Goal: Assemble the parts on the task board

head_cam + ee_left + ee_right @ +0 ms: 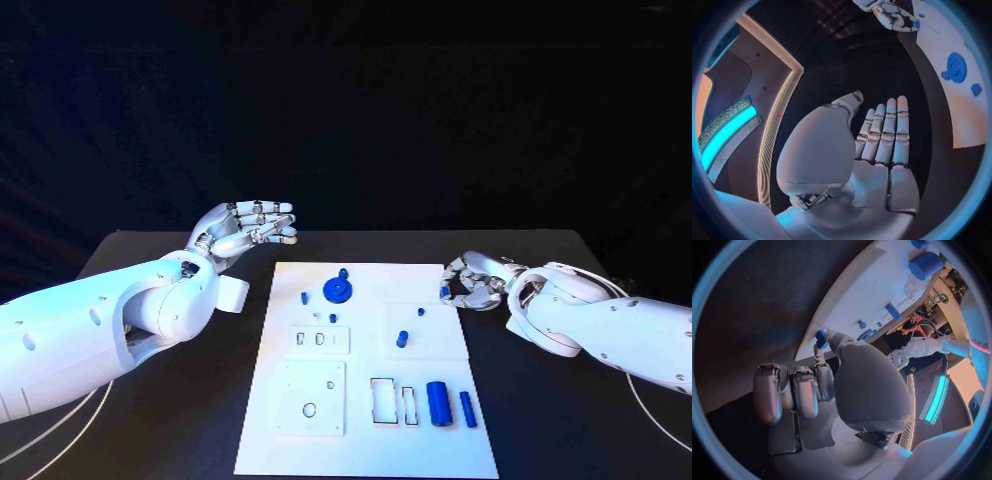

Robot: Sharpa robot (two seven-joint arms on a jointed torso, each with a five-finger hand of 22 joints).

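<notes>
The right hand [473, 282] is pinching a small blue part [821, 337] at the right edge of the task board [361, 440] — the nearer hand to the work. The left hand [248, 226] is hovering open off the board's far left corner, holding nothing, palm flat — the blue gear [339, 290] is lying between the two hands.

White task board [289, 440] flat mid-table, long side running near to far. Blue gear [339, 290] lying flat toward the far end, small blue peg [304, 296] just left of it. Short blue pin [402, 339] at mid-board, right of centre. Two blue cylinders at the near right: a thick one [438, 403] and a slimmer one [467, 409], side by side, just right of a rectangular slot [385, 400]. Small blue piece [821, 338] pinched in the right hand [472, 281] at the board's far right edge.
</notes>
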